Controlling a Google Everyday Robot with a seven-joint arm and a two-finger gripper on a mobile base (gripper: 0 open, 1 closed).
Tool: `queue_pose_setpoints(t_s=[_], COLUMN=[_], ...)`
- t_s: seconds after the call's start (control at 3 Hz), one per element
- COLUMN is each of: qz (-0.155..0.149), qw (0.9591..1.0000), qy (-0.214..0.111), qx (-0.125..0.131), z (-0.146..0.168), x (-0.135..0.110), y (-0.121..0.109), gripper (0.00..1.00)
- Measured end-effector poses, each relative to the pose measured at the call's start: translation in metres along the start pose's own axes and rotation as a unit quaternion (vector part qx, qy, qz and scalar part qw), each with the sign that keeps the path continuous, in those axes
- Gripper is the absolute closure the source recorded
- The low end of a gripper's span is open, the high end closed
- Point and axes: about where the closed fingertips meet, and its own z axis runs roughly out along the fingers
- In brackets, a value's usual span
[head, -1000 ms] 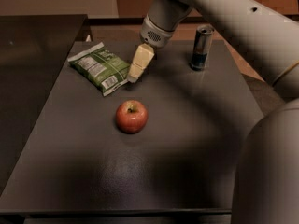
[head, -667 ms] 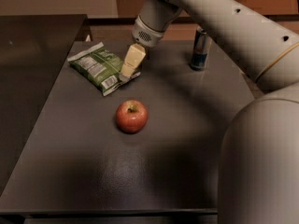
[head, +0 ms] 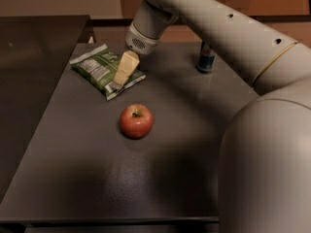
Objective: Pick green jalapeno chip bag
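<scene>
Green jalapeno chip bag lies flat on the far-left part of the dark grey table. Its long axis runs diagonally, from the far-left sealed end to the near-right one, and the near-right end points roughly toward the apple. It's crinkly foil-like film, rectangular, with pale crimped seams on both short ends. The white nutrition panel faces up on the left half.

Gripper is cream-coloured and blocky. It's angled down-left from a white cylindrical wrist, and its tip is over the near-right part of the bag. Can't tell if it's in contact or just above; it's spread open, though from this angle it reads as one solid wedge.

Arm has a smooth off-white shell and comes in from the upper right, with its bulk filling the right edge of the view.

Apple is red, round and glossy with the stem up. It sits near the bag's near-right end but isn't touching it.

Small dark can stands upright at the far side, partly behind the arm and well apart from the bag. The table surface is matte with a fine speckle.
</scene>
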Motion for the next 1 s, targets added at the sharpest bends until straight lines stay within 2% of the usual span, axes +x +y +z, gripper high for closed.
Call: queue_pose_setpoints(t_s=[0.33, 0.67, 1.0], qz=[-0.004, -0.002, 0.002], qw=[0.9999, 0.9997, 0.9995], qy=[-0.004, -0.003, 0.002], qx=[-0.012, -0.026, -0.031], z=[0.0087, 0.0127, 0.0142], x=[-0.0119, -0.0183, -0.0192], y=[0.0088, 0.0124, 0.0133], gripper=[0.0, 0.18, 0.42])
